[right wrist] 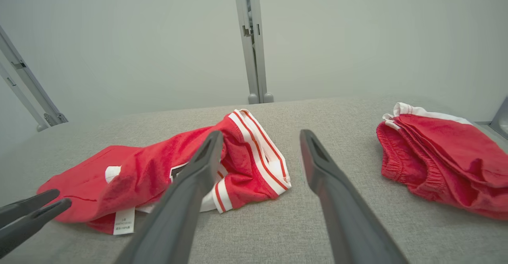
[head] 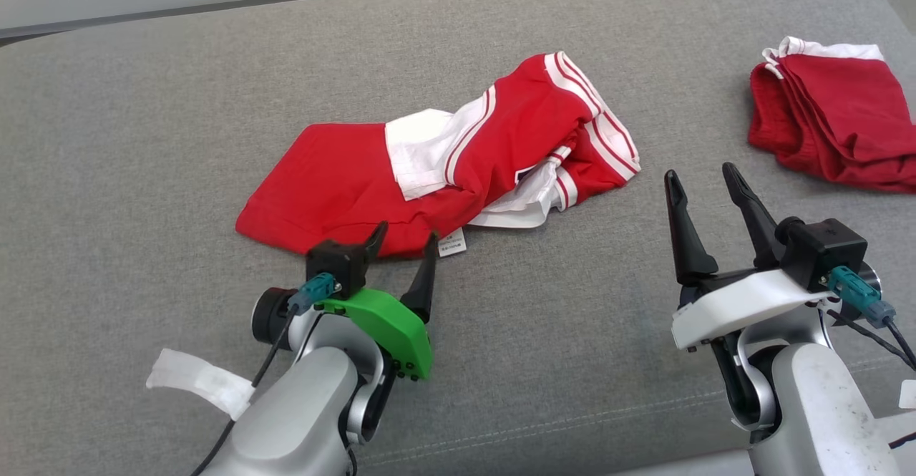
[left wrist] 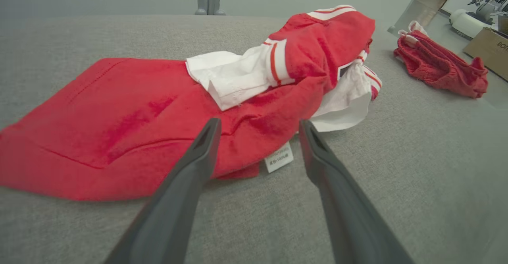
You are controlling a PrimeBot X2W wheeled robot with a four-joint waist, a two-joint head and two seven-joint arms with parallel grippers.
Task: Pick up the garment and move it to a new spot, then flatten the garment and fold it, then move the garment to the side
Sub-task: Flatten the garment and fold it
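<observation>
The garment (head: 444, 161), red with white panels and red-and-white striped trim, lies crumpled in the middle of the grey padded surface (head: 143, 139). A small white label (left wrist: 279, 157) sticks out at its near edge. My left gripper (head: 406, 234) is open at that edge, its fingers either side of the label just short of the cloth (left wrist: 131, 121). My right gripper (head: 700, 173) is open and holds nothing, above the bare surface to the right of the garment's striped end (right wrist: 246, 157). The left gripper's fingers (right wrist: 63, 197) reach in low on the left of the right wrist view.
A second red garment with a white waistband (head: 837, 118) lies folded at the far right of the surface. A pale wall with a metal post (right wrist: 252, 37) rises behind the surface. A cardboard box (left wrist: 490, 49) sits beyond the right end.
</observation>
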